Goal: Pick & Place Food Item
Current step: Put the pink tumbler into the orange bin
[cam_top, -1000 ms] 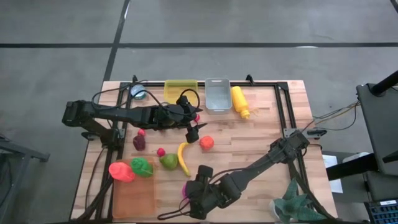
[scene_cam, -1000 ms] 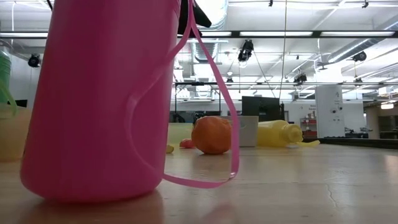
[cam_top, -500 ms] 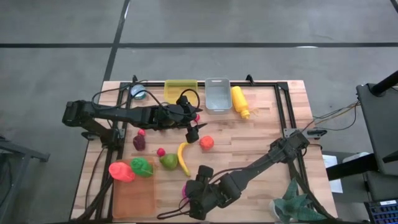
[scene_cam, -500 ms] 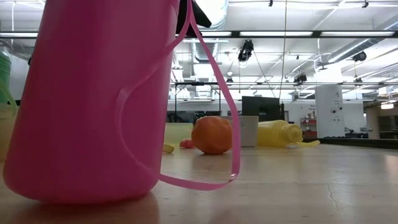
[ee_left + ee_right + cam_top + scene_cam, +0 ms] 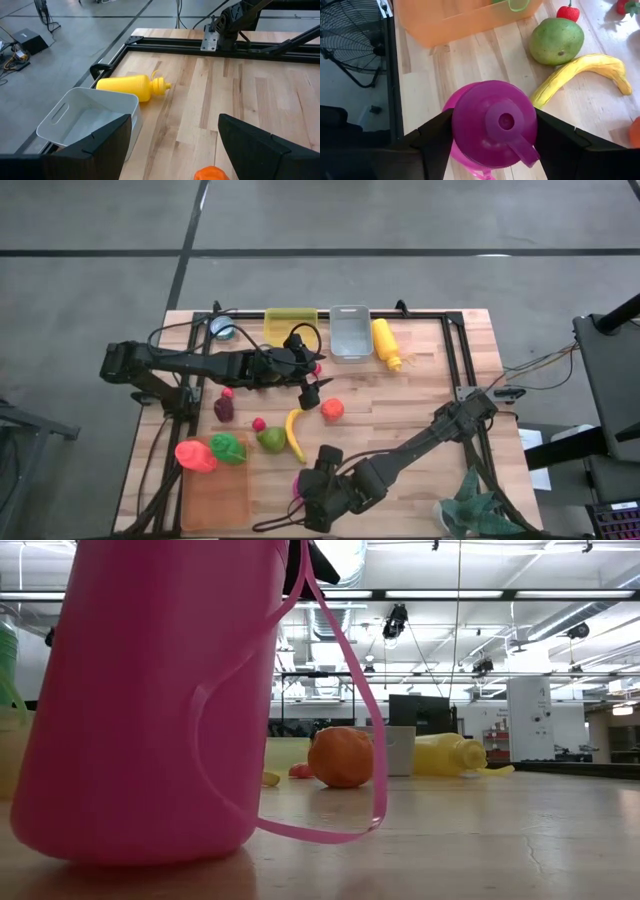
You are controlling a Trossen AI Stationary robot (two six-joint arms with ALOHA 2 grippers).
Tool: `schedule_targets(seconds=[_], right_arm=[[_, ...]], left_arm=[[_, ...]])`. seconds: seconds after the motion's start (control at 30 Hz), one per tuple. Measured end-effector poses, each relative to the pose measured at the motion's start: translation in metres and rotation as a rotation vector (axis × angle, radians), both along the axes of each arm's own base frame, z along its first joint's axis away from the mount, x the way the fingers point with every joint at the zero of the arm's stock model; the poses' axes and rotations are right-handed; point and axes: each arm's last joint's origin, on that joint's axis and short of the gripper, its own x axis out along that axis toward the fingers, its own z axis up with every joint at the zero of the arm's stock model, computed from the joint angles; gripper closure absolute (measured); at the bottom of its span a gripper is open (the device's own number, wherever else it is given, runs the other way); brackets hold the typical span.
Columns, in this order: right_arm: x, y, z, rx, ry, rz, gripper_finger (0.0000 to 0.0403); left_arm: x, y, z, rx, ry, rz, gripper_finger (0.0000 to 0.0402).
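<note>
A pink squeeze bottle with a lid stands on its base near the table's front edge and fills the left of the low view. My right gripper is over it, one finger on each side of its top. My left gripper hangs open above the table's middle, just left of an orange fruit; its dark fingers frame the left wrist view. A yellow banana and a green fruit lie between the two grippers. My right gripper has the squeeze bottle's lidded top between its two fingers, which meet the lid's rim on opposite sides with no gap showing. The fingers slant down from above. The squeeze bottle stands upright with its base on the table.
An orange tray, a red squeeze bottle and a green squeeze bottle sit at the near left. A yellow bin, a clear bin and a yellow squeeze bottle line the far edge. Small red and purple items lie at the left.
In the low view the pink squeeze bottle has shifted a little toward the table's left edge and stands upright on its base.
</note>
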Motion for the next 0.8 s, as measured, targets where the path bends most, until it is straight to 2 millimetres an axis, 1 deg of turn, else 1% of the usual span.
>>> schedule_targets(seconds=[0.17, 0.33, 0.5, 0.8], right_arm=[[0.0004, -0.0001, 0.0003, -0.006, -0.009, -0.006, 0.0093], [0.0013, 0.0005, 0.0008, 0.003, -0.02, -0.009, 0.0057], [0.0017, 0.0006, 0.0013, 0.004, -0.026, -0.007, 0.0041], [0.0017, 0.0007, 0.0014, 0.003, -0.027, -0.007, 0.0039]], left_arm=[[0.0, 0.0001, 0.0, 0.0, 0.0, 0.0, 0.0098], [0.0001, 0.0, -0.0001, 0.0, 0.0, 0.0, 0.0098], [0.0, 0.0001, 0.0, 0.001, 0.0, 0.0, 0.0098], [0.0, 0.0, 0.0, 0.003, 0.001, -0.001, 0.0098]])
